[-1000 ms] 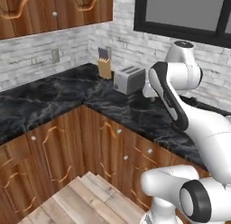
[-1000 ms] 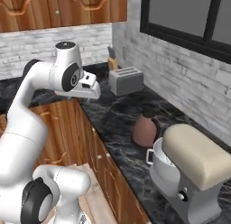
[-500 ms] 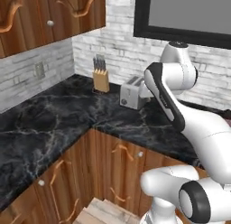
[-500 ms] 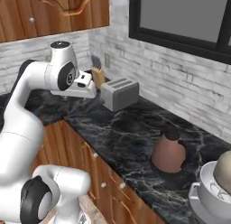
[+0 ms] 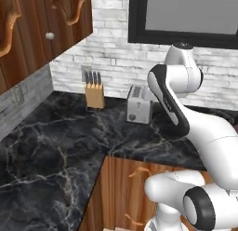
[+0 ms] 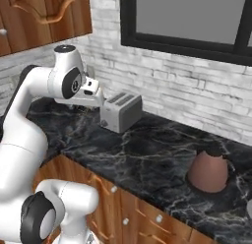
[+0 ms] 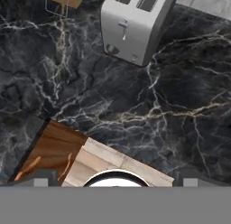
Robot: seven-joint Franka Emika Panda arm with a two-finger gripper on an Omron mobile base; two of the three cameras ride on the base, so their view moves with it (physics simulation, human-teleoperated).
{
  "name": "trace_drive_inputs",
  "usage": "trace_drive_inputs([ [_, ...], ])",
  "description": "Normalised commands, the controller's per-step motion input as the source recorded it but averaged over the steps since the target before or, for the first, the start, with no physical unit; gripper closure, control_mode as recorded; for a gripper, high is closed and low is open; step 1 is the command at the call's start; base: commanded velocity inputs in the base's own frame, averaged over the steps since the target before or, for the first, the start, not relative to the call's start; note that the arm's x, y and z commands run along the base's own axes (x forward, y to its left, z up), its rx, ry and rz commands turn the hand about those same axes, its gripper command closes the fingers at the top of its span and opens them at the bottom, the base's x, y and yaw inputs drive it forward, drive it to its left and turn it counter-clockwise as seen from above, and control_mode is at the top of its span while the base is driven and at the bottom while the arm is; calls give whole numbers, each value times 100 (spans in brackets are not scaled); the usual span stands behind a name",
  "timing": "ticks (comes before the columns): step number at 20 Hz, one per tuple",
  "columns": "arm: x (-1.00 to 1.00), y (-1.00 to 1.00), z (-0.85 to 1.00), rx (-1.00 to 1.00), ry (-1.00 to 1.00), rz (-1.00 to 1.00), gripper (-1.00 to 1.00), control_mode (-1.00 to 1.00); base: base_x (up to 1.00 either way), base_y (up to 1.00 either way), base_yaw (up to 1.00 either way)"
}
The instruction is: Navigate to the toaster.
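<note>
Toaster (image 5: 139, 103) on far counter (image 5: 56, 146) by brick wall, right of knife block (image 5: 95, 95). Gripper state unclear, nothing held. Risk: driving closer knocks base into cabinet, arm clips toaster.

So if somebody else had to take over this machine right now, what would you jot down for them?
Claw: holding nothing that can be seen; the pictures don't settle whether it is open or shut.
Toaster: stands on the black marble counter against the brick wall, knife block beside it, brown kettle further along.
Done: the base is parked at the counter's corner, facing the toaster.
Left: probably little; perhaps a small drive closer.
</note>
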Motion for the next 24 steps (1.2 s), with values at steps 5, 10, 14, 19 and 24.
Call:
trace_drive_inputs([
  [5,0,0,0,0,0,0,-100,100,43,38,-48],
  [10,0,0,0,0,0,0,-100,100,62,16,-41],
  [14,0,0,0,0,0,0,-100,100,92,19,-29],
  [19,0,0,0,0,0,0,-100,100,78,60,-17],
  [24,0,0,0,0,0,0,-100,100,58,85,-9],
])
